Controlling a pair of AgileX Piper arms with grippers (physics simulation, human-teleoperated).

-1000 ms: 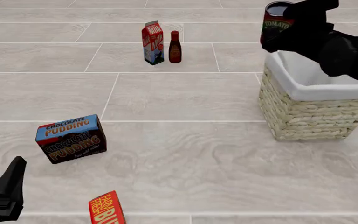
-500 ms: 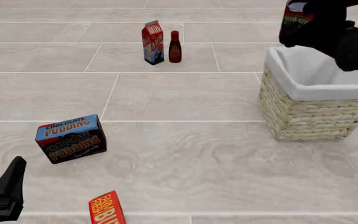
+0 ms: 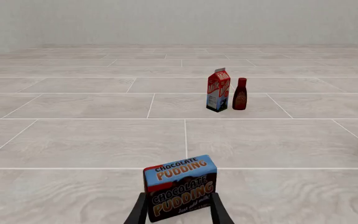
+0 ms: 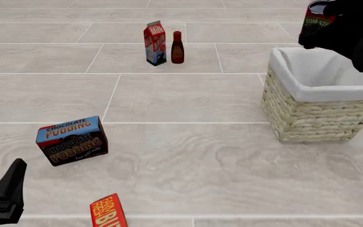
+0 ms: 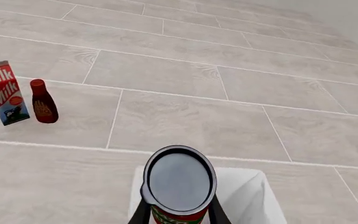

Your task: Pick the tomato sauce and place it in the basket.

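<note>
- The right gripper [image 5: 179, 212] is clamped on the tomato sauce [image 4: 315, 22], 1 finger on each side of the can — in the right wrist view its dark metal top faces the camera and a strip of red label shows below.
- In the front view the can is held in the air above the far rim of the basket [image 4: 320, 113], clear of the white lining.
- The basket stands toward the right edge of the table [image 4: 188, 156]; its lining [image 5: 247, 193] lies directly under the can in the right wrist view.
- A milk carton [image 4: 155, 43] and a dark red bottle [image 4: 177, 47] stand just beside each other toward the far edge, well left of the basket.
- The left gripper [image 4: 5, 196] sits at the near left corner — its jaws are apart, with nothing between them.
- A chocolate pudding box [image 4: 72, 140] stands on the table ahead of the left gripper, apart from its fingers [image 3: 138, 212].
- An orange packet [image 4: 108, 211] lies at the near edge, cut off by the frame.
</note>
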